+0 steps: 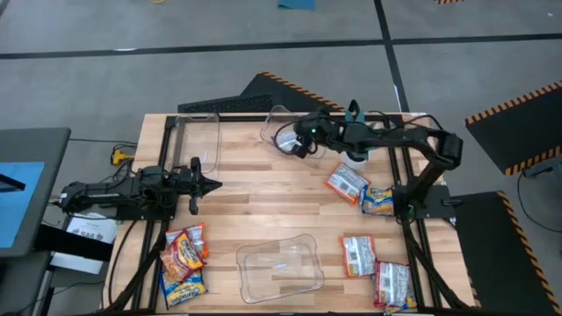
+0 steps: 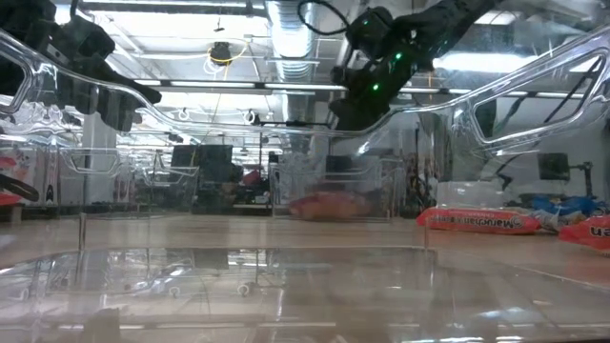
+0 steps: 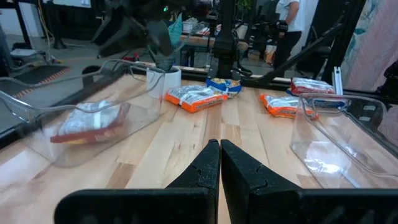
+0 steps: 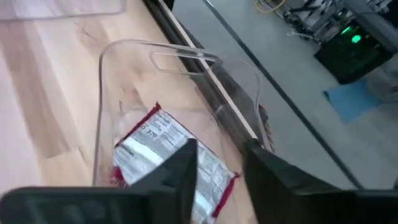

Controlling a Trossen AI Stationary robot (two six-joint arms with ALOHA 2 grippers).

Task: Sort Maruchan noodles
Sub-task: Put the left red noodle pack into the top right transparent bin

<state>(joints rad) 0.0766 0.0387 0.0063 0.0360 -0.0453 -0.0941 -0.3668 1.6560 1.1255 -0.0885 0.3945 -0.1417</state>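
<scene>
The high view showed the whole table, but it did not show what lay inside the far bin, because the right gripper hung over it. The right wrist view gave this: a red-and-white packet lay flat on the bottom of that bin, label side up, and the two fingers stood apart above it with nothing between them. They did not touch the packet. The left wrist view showed the same packet through the clear wall from the side.

The left gripper waited left of the far bin, over bare wood, and its fingers were pressed together on nothing.

The other packets were placed around the near bin. Three yellow-and-blue and orange ones lay in a heap to its left. An orange-and-white one and a red-and-white one, with a blue one under it, lay to its right. Further away, between the near bin and the right arm's base, lay one orange packet and one yellow-and-blue packet, just beside each other.

The low view looked through the near bin's walls and showed the right gripper high above the far bin.
</scene>
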